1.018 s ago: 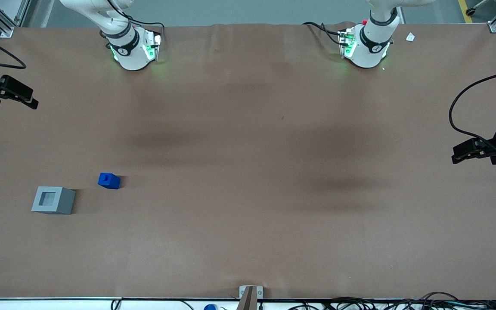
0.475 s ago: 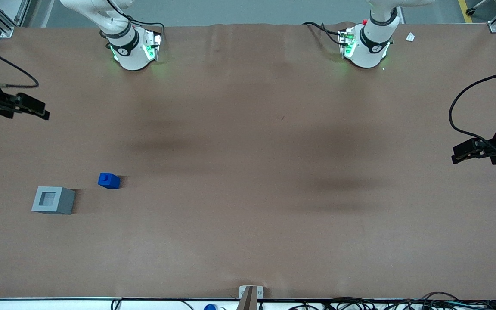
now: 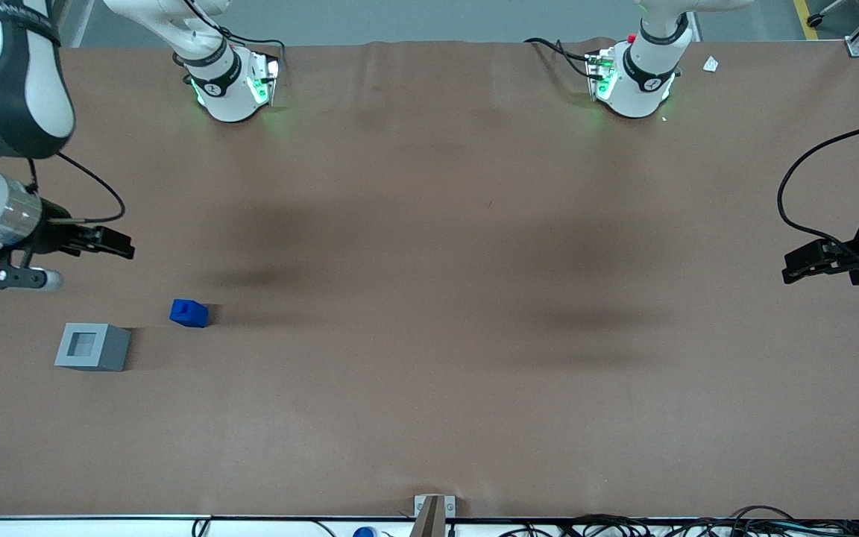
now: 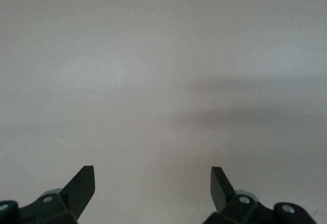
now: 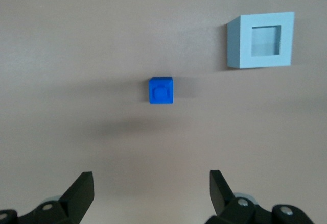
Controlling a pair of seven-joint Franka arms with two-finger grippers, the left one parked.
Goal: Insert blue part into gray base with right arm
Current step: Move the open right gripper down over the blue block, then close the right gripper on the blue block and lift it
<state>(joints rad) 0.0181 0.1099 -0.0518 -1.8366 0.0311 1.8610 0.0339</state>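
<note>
One blue part (image 3: 189,312) — one gray base (image 3: 92,347).

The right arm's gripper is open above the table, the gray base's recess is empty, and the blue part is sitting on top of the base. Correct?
Not quite. The blue part sits on the table beside the gray base, apart from it, as the front view shows. The rest holds: the gripper hangs open above the table, and the recess is empty.

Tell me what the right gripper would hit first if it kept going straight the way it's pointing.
Probably the blue part. The open gripper points down at about the blue part; depth is unclear.
</note>
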